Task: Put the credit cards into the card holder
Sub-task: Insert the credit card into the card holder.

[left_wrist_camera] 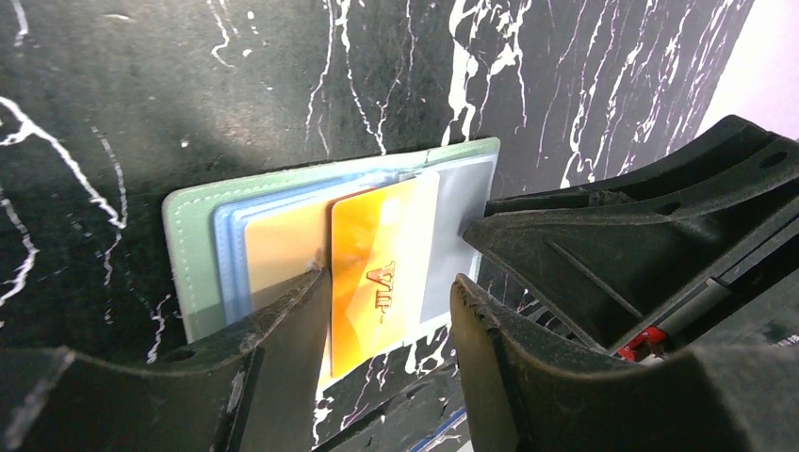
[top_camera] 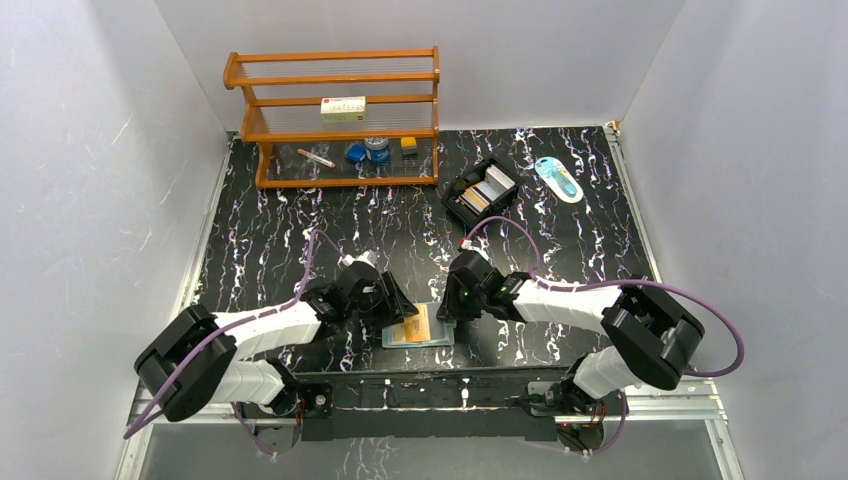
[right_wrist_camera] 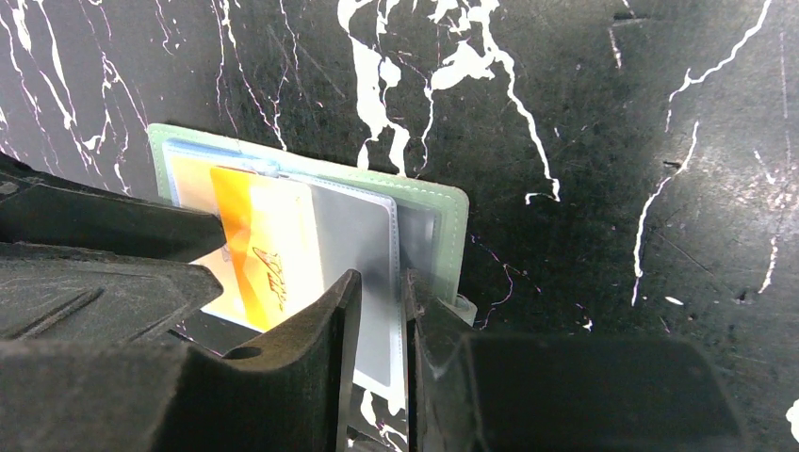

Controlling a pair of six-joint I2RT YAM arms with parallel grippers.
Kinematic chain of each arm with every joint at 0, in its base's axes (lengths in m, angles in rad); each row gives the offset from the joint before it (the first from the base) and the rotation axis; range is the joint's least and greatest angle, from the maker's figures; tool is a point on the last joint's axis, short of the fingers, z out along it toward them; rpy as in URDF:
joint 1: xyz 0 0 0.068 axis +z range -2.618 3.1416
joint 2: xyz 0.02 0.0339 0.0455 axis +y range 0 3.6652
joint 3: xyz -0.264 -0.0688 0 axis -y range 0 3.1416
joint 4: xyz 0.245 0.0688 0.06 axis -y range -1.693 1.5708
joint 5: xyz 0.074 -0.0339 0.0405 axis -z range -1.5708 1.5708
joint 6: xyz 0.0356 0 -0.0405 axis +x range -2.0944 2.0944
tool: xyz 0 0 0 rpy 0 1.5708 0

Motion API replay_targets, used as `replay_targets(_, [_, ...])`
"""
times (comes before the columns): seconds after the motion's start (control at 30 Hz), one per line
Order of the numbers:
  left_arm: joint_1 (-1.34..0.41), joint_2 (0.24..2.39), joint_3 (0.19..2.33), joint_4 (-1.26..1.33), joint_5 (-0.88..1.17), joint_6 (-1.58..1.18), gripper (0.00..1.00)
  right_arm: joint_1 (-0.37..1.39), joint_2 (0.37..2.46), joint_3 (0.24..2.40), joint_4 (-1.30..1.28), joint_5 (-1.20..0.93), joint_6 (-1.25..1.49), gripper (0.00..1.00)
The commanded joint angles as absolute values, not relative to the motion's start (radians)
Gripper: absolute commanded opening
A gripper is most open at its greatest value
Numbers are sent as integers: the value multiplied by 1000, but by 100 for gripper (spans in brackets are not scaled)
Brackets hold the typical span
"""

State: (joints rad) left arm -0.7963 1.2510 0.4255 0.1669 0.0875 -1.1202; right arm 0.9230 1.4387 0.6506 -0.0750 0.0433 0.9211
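Observation:
The teal-green card holder (top_camera: 440, 340) lies open near the table's front edge, between both grippers. It also shows in the left wrist view (left_wrist_camera: 193, 245) and the right wrist view (right_wrist_camera: 443, 217). An orange card (left_wrist_camera: 372, 273) marked VIP sits partly in an inner pocket, its near end sticking out; it also shows in the right wrist view (right_wrist_camera: 250, 250). The grey area is the pocket's still-empty part. My left gripper (left_wrist_camera: 391, 282) is open, its fingers either side of the orange card. My right gripper (right_wrist_camera: 382, 281) is nearly closed, pinching the pocket's edge.
A black compartmented box (top_camera: 480, 192) holding more cards stands at the back right. A wooden shelf (top_camera: 340, 120) with small items stands at the back left. A blue-and-white object (top_camera: 558, 178) lies near the right wall. The table's front edge is just below the card holder.

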Motion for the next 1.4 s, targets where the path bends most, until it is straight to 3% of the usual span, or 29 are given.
replay_targets(0.0, [-802,1313,424,138,122,-1111,50,925,1446,631,-73,30,923,31])
replay_targets(0.9, [-857,1457,541,330,222,-1106,46,925,1460,607,-45,26,954,30])
replay_targets(1.17, [-806,1333,618,-11,186,-1020,53,918,1340,648,-178,96,937,37])
replay_targets(1.37, [-711,1226,613,-279,143,-950,53,923,1308,712,-202,65,930,37])
